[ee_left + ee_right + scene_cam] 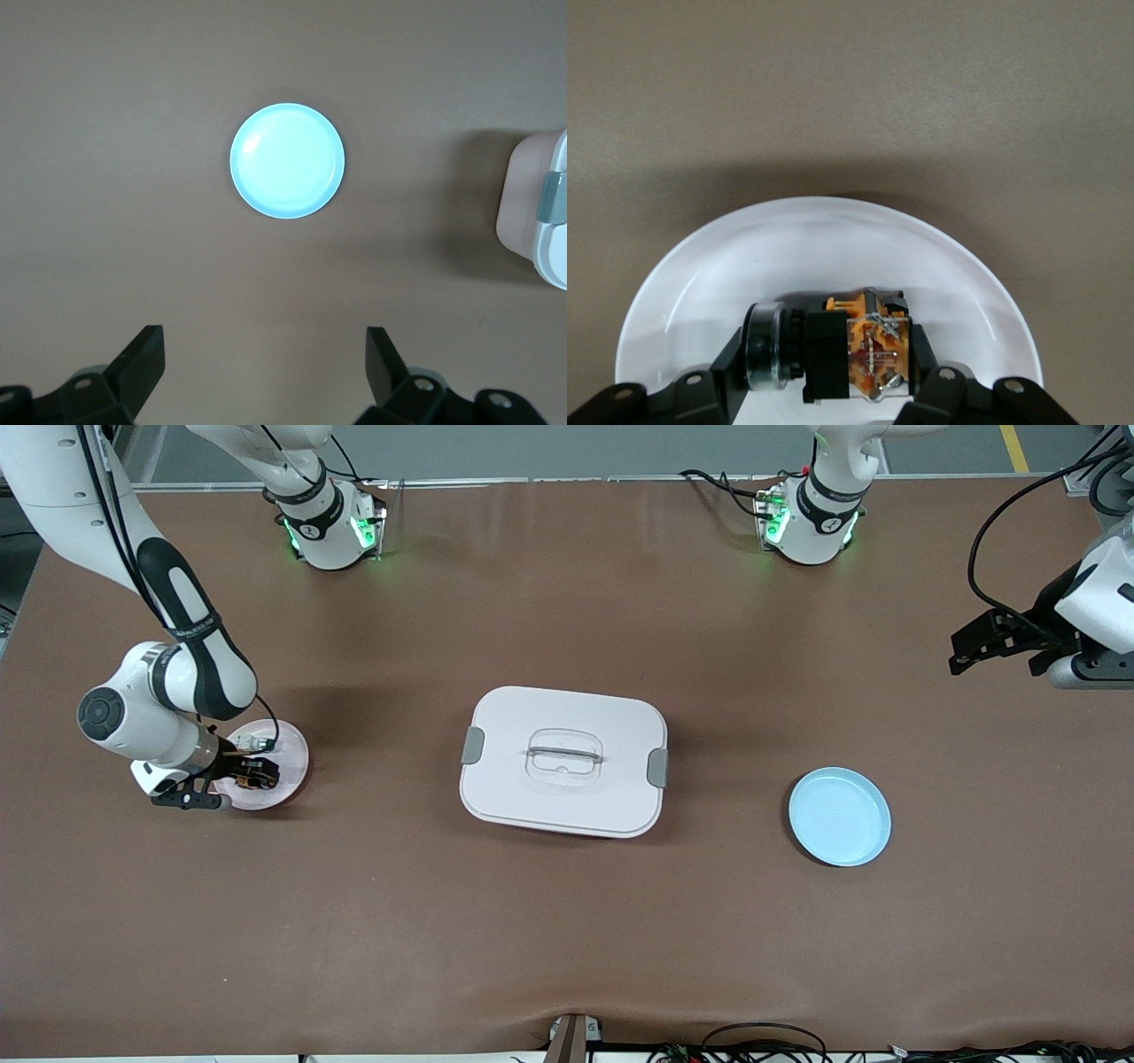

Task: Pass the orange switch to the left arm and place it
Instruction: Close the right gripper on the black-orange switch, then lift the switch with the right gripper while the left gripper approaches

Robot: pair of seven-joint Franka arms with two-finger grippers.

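Note:
The orange switch (849,351), black with an orange-marked body, lies on its side on a pale round plate (292,757) at the right arm's end of the table. My right gripper (833,365) is low over this plate and shut on the switch, one finger at each end; it shows in the front view too (251,774). The white lidded box (564,760) with grey clasps stands at the table's middle. My left gripper (985,643) is open and empty, up in the air over the left arm's end of the table, and also shows in the left wrist view (264,347).
A light blue plate (839,816) lies between the box and the left arm's end, and shows in the left wrist view (287,160) with a corner of the box (536,208).

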